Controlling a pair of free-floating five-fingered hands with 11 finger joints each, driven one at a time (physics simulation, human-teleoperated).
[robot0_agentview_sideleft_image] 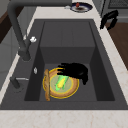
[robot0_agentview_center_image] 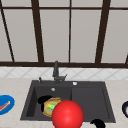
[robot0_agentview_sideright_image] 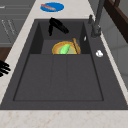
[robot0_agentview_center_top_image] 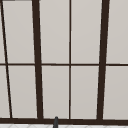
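Closest to the front camera you see one red ball (robot0_agentview_center_image: 67, 114), covering the sink's front rim and part of the yellow bowl (robot0_agentview_center_image: 51, 106) behind it; how far forward of the rim it sits cannot be judged.

Edges and clearance: the dark sink (robot0_agentview_sideleft_image: 67, 31) has two parts, a deep basin on its left side and a shallower, flat section (robot0_agentview_sideright_image: 58, 76) on its right. You have open room over the flat section. The deep basin is tighter, with the faucet (robot0_agentview_sideleft_image: 18, 32) standing at its back rim and the spout reaching over it.

Count: one yellow bowl, holding one green item (robot0_agentview_sideleft_image: 60, 82), possibly a corn cob. One long brown item, possibly a baguette, leans against the bowl's rim on the faucet side. One blue plate (robot0_agentview_sideright_image: 52, 6) lies on the counter left of the sink, and one dark plate (robot0_agentview_sideleft_image: 80, 7) lies on the counter to its right.

Position: the left hand (robot0_agentview_sideleft_image: 75, 71) is inside the deep basin, just above the bowl on its front-left side, fingers extended and slightly spread toward the green item, clamped on nothing. Whether the fingertips touch the bowl cannot be told. The right hand (robot0_agentview_sideleft_image: 109, 19) hangs at the front counter edge beside the flat section, well apart from the bowl, fingers loosely spread.
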